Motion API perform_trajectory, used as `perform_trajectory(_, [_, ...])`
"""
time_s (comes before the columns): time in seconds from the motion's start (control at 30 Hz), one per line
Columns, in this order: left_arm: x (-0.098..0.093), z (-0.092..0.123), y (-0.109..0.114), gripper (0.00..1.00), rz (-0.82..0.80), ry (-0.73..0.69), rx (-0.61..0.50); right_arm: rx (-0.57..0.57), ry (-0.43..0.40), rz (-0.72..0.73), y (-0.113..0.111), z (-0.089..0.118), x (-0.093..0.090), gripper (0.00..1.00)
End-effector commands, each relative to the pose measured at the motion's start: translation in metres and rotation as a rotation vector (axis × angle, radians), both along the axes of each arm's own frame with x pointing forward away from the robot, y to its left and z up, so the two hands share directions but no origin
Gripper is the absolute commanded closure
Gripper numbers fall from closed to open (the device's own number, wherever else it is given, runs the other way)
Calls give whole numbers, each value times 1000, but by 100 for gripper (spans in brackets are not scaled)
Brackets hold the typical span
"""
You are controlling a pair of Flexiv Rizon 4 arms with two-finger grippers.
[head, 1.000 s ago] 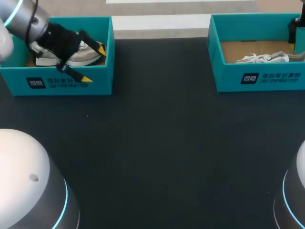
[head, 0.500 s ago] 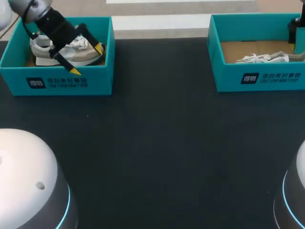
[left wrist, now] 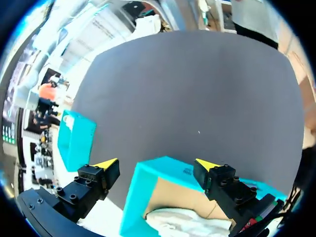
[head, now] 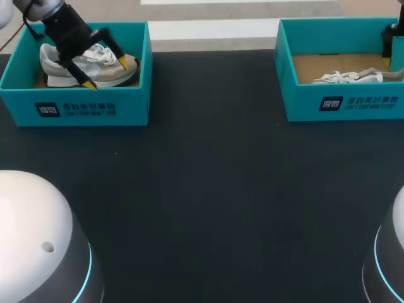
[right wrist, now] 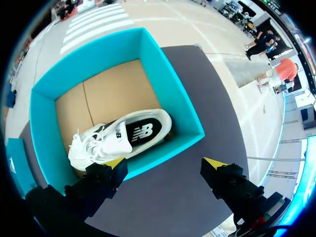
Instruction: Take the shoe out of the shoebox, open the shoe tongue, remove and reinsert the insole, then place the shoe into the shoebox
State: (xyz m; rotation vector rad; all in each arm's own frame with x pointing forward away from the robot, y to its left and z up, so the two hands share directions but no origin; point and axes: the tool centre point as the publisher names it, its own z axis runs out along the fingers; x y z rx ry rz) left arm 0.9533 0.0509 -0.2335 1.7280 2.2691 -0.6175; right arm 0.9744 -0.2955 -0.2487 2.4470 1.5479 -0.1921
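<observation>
1. The grey shoe (head: 53, 66) lies inside the left shoebox (head: 76, 107) on the table (head: 208, 189); it has not been taken out.
2. The left hand (head: 106, 72) hangs over it, fingers spread, gripping nothing.
3. The right hand (right wrist: 165, 163) is released above the right shoebox (right wrist: 168, 94), which holds a white shoe (right wrist: 123, 136).
4. Judgement: removal, tongue, insole and return all remain.

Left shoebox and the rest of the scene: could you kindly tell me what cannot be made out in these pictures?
Head view: the left claw covers the middle of the shoe in the left shoebox; contact cannot be told.
Left wrist view: the picture's rim cuts off most of that shoe.
Head view: the edge cuts off the right claw; the right shoebox wall hides most of the white shoe.
</observation>
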Motion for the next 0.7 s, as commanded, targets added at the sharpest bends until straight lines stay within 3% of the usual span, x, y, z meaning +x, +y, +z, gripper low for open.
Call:
perform_trajectory(0.03, [24, 11, 11, 0, -320, -154, 196, 0, -1, 0, 0, 0, 0, 0])
perform_trajectory(0.13, [31, 19, 29, 0, -490, -275, 313, 0, -1, 0, 0, 0, 0, 0])
perform_trajectory(0.6, [31, 19, 29, 0, -490, -275, 313, 0, -1, 0, 0, 0, 0, 0])
perform_trajectory(0.7, [43, 7, 32, 0, -488, -271, 299, 0, -1, 0, 0, 0, 0, 0])
